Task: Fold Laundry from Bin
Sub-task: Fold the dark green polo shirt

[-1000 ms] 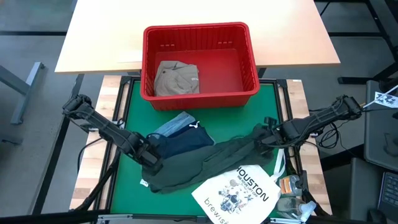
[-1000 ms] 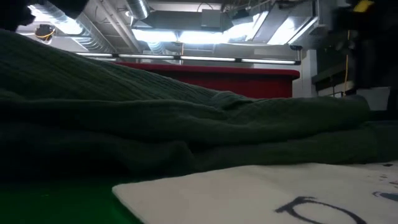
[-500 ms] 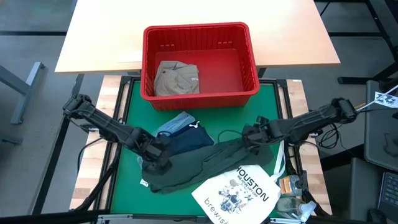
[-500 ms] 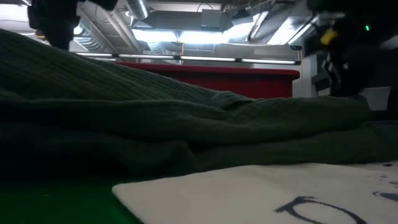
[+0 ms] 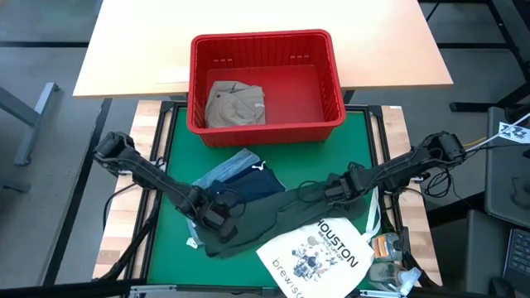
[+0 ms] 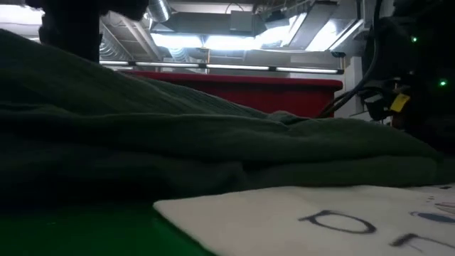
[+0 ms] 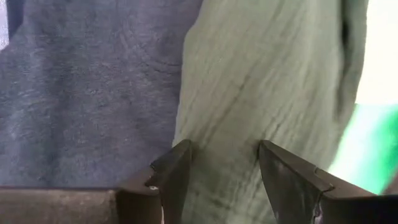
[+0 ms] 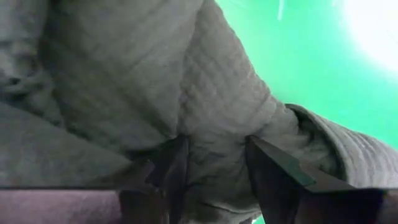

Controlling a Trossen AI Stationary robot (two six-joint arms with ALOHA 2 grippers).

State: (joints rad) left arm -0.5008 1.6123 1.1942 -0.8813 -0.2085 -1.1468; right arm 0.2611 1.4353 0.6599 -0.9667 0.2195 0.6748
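Dark green garment (image 5: 265,219): spread crumpled across lower centre of high view on green mat (image 5: 178,132); not yet folded.
Left gripper (image 5: 217,225): lower left of centre, fingers apart astride a ridge of the green fabric, navy garment (image 5: 248,186) just beside.
Right gripper (image 5: 329,189): right of centre, fingers set around a bunched fold of same garment; firm pinch not confirmable.
Progress: early, judged. Denim piece (image 5: 225,168) + navy lie loose under green one; khaki garment (image 5: 235,103) left in red bin (image 5: 267,41), upper centre.
Obstruction: white tote bag (image 5: 319,255) overlaps green hem, lower right; clutter (image 5: 387,261) at mat's corner.
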